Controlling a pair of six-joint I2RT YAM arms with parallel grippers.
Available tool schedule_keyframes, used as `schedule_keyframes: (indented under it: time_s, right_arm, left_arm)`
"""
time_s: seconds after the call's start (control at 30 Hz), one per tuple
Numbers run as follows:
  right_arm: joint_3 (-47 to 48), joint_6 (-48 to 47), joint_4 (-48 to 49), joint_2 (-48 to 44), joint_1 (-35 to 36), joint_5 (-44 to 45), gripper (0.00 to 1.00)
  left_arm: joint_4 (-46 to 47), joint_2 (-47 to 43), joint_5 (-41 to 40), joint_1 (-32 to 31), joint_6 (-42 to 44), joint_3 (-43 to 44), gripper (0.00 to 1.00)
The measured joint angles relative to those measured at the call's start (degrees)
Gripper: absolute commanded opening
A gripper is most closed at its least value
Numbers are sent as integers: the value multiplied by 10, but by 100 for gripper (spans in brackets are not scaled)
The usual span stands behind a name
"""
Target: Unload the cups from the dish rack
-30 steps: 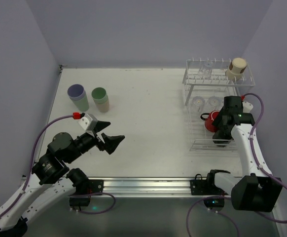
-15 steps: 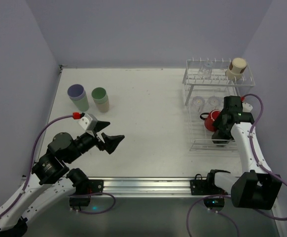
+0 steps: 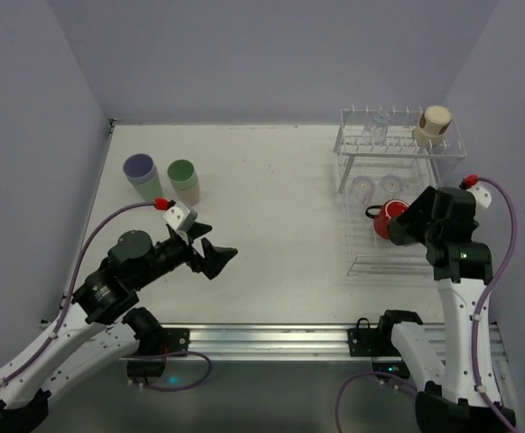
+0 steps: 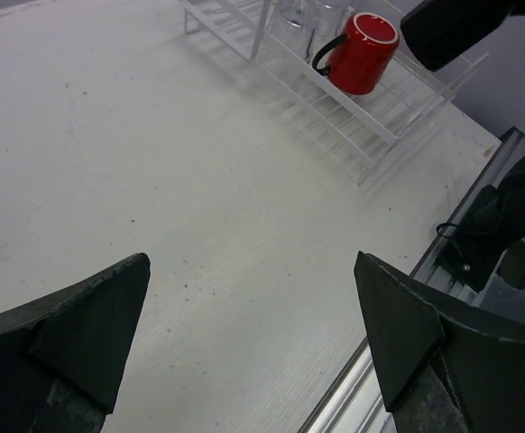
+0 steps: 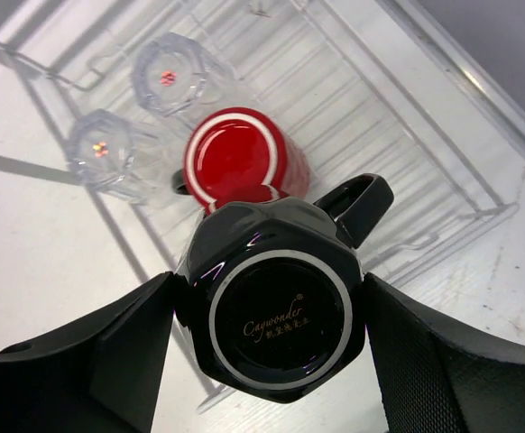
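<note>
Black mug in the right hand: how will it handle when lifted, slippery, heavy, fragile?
The black mug has a glossy base with highlights, so it may slip in the right hand. It looks like glazed ceramic: probably rigid, heavy, chippable against the dish rack. Its jutting handle might snag there.

The top camera looks down on the whole table [image 3: 271, 194], while both nearer wrist cameras share the red mug [image 3: 387, 219], mid-right there.
</note>
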Motion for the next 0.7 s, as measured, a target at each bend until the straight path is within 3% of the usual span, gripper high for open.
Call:
schedule_keyframes:
  time_s: [0.23, 0.4, 0.53, 0.7]
  right_arm:
    - [2, -3, 19, -65, 3, -112, 9]
    - [-38, 14, 91, -114, 28, -243, 6]
    - [-97, 49, 181, -133, 70, -348, 6]
    - [-186, 108, 326, -119, 130, -464, 6]
  left_arm:
    - [50, 41, 57, 0, -58, -2, 96]
    - [182, 124, 116, 0, -139, -28, 88]
    - [307, 227, 163, 0, -215, -52, 75]
    - [469, 338, 198, -5, -314, -78, 72]
